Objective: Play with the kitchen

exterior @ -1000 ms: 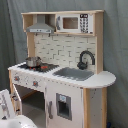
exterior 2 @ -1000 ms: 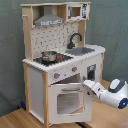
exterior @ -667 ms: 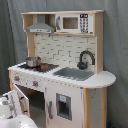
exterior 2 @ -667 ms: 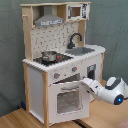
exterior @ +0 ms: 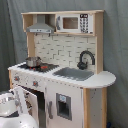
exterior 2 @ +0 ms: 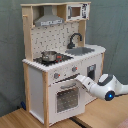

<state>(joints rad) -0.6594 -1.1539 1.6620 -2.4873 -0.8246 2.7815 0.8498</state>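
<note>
Since a second ago the white robot arm [exterior 2: 102, 89] has pushed further in towards the toy, its wrist now close against the oven front where before it hung back at the second exterior view's right. From where I stand the gripper [exterior 2: 78, 79] sits right at the top edge of the white oven door with its clear window [exterior 2: 64, 97], just under the knob panel; whether it is spread or pressed together I cannot tell, since the tip blends into the panel. In the first exterior view the arm's rounded white body [exterior: 11, 106] fills the lower left corner, and the oven door [exterior: 23, 102] looks tilted out from the cabinet, so I judge it to be partly open, though the gap is hard to read. Moving outward, the tall child's toy kitchen of pale wood and white panels [exterior 2: 35, 85] stands on a wooden floor [exterior 2: 15, 120] against a grey curtain [exterior 2: 10, 50]. On its counter a small metal pot [exterior 2: 49, 55] rests on the black stove top, with the grey sink [exterior 2: 83, 51] and curved black faucet [exterior 2: 74, 39] beside it, and a grey hood [exterior 2: 48, 20] and toy microwave [exterior 2: 75, 11] above. The advance suggests the play has settled on the oven door, likely pushing it shut.
</note>
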